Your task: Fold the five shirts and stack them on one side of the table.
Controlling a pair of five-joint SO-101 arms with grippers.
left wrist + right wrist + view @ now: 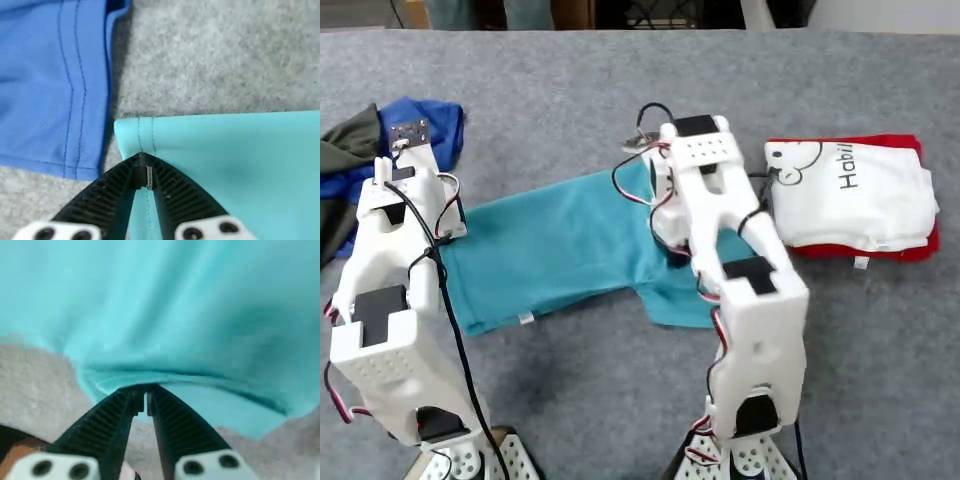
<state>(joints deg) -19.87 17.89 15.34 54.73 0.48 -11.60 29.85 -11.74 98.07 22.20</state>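
A teal shirt [560,250] lies spread across the middle of the grey table, its body stretched between the two arms. My left gripper [145,172] is shut on the hem at the teal shirt's [240,155] corner; in the high view it sits at the shirt's left end [450,218]. My right gripper [146,401] is shut on a folded edge of the teal shirt [190,305], at its far right part under the arm [658,195]. A folded white shirt [850,195] rests on a folded red shirt [910,245] at the right.
A blue shirt [425,125] and a dark green shirt [345,150] lie crumpled at the far left; the blue shirt [45,85] lies close beside the teal corner. Bare grey felt [560,390] lies in front between the arm bases and along the back.
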